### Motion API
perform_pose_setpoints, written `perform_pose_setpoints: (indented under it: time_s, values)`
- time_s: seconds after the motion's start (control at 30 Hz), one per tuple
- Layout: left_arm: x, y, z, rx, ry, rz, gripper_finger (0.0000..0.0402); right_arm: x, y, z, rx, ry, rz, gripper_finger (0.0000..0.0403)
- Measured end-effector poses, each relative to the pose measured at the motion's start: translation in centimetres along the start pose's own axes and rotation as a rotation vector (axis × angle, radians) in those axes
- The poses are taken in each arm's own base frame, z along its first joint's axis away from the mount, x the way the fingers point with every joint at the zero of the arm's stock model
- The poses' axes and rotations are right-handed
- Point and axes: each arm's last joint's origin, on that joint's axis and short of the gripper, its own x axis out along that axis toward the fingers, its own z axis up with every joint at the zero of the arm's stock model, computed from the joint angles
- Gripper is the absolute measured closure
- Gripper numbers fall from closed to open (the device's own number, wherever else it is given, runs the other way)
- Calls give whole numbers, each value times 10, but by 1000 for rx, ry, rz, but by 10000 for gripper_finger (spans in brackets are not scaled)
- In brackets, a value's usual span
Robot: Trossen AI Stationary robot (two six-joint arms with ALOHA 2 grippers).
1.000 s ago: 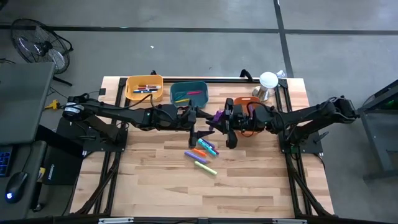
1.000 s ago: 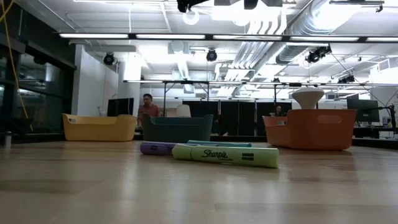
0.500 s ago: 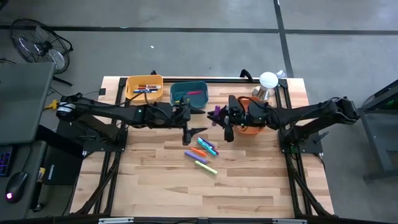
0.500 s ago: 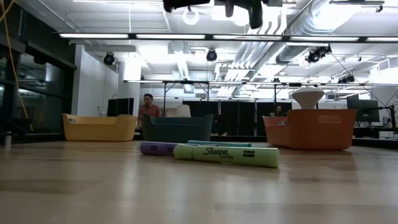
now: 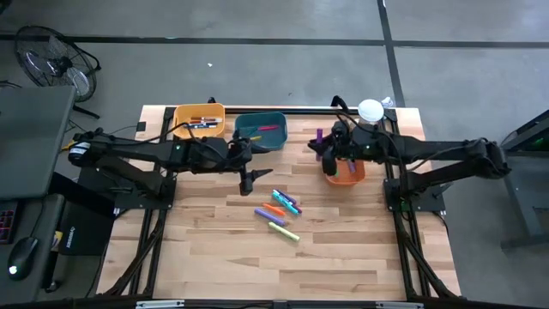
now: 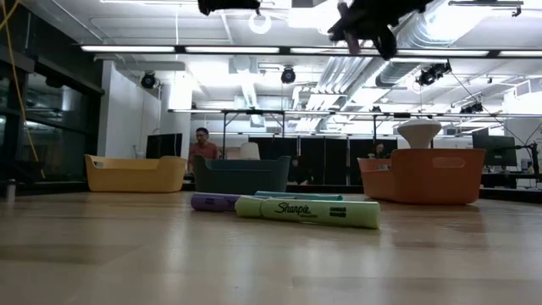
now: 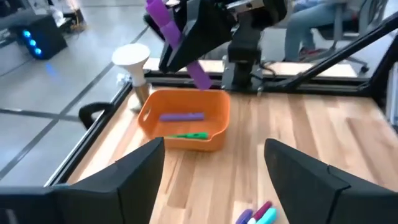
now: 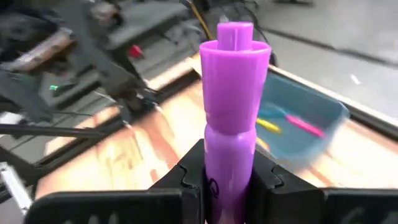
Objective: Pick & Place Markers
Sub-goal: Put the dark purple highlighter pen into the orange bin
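My right gripper (image 5: 324,154) hangs at the far-left edge of the orange bin (image 5: 350,172), shut on a purple marker (image 8: 233,93). In the left wrist view that bin (image 7: 214,102) holds a purple marker (image 7: 181,116) and a green one (image 7: 189,135). Several more markers (image 5: 279,210) lie flat on the table's middle, the yellow-green one (image 6: 309,212) nearest the low camera. My left gripper (image 5: 251,178) hovers open, left of the loose markers and near the teal bin (image 5: 260,129), with nothing between its fingers. My right gripper pinches the purple marker near the middle of its barrel (image 8: 230,146) between its two fingers, which lie across it. The marker is lifted clear and tilted, its upper end (image 7: 155,9) and lower end (image 7: 202,78) sticking out on either side of the fingers.
A yellow bin (image 5: 199,120) with markers stands at the far left, the teal bin with a pink and a yellow marker beside it. A white mushroom-shaped object (image 5: 370,112) stands behind the orange bin. Bare wood lies toward the near edge.
My right gripper has carried the purple marker from the table's middle toward the far right, to the orange bin, tipping up closer to level and rolling. My left gripper has drawn back toward the table's left edge and tipped up, staying open. The loose markers have not moved.
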Motion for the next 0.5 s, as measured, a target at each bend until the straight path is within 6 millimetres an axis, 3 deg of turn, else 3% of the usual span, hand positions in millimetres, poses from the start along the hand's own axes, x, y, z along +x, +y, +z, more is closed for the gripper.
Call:
perform_pose_setpoints:
  time_s: [0.23, 0.5]
  values:
    - [-4, 16, -2, -9, 41, -5, 162, -2, -29, -8, 207, 145, -181, 353]
    - [-13, 28, -3, 16, 79, -3, 169, -7, -62, -18, 386, 306, -390, 353]
